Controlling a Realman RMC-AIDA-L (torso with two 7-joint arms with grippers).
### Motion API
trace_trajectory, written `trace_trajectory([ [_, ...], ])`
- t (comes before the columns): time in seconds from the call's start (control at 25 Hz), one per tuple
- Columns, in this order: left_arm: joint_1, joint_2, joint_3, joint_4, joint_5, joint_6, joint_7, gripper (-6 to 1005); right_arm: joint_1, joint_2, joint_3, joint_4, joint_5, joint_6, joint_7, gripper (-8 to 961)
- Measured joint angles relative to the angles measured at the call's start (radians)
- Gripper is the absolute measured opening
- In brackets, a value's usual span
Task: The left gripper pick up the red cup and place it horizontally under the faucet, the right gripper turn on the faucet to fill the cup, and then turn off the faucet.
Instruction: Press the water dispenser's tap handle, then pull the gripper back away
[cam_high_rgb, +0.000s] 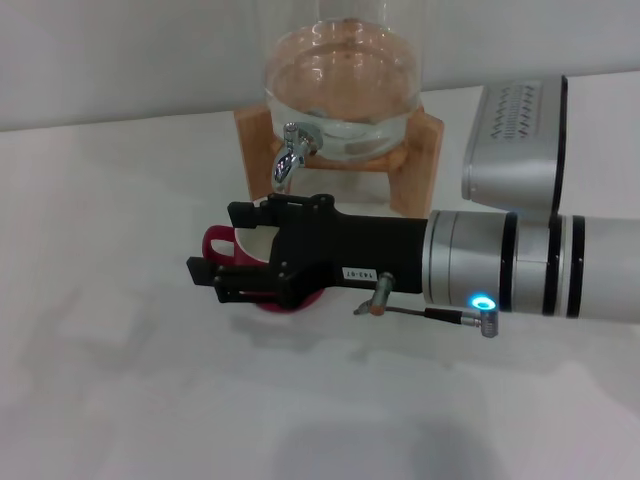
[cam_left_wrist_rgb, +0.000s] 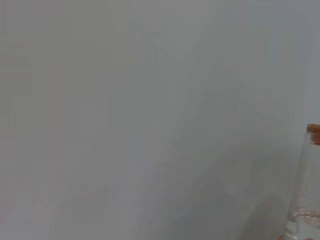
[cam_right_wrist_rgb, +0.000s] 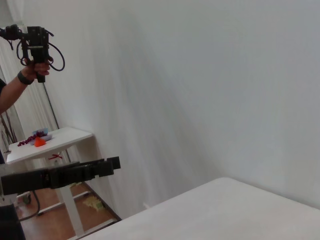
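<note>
The right end effector (cam_high_rgb: 215, 262) reaches in from the frame's right to the centre, fingers parted, above the red cup (cam_high_rgb: 226, 247). The cup sits on the white bench (cam_high_rgb: 120, 380) below the faucet (cam_high_rgb: 290, 152) at upper centre.

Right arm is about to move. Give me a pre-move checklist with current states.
1. Red cup below the faucet: ok.
2. Left gripper away from the cup: ok, absent from the head view.
3. Right gripper on the faucet lever: not ok; its fingers are open, above the cup and below the faucet.
4. Cup fill level: cannot tell, the gripper covers it.
5. Flow from the spout: cannot tell.
6. Water in the glass jar: ok.
</note>
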Motion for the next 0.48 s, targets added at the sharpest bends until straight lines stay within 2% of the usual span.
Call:
trace_trajectory([
  [0.36, -0.016, 0.0, 0.0, 0.0, 0.001, 0.002, 0.0, 835, 0.012, 0.0, -0.018, -0.001, 0.002, -0.03, 0.0, 778],
  [0.48, -0.019, 0.0, 0.0, 0.0, 0.001, 0.003, 0.0, 835, 0.036, 0.0, -0.045, -0.003, 0.0, -0.079, 0.0, 778],
])
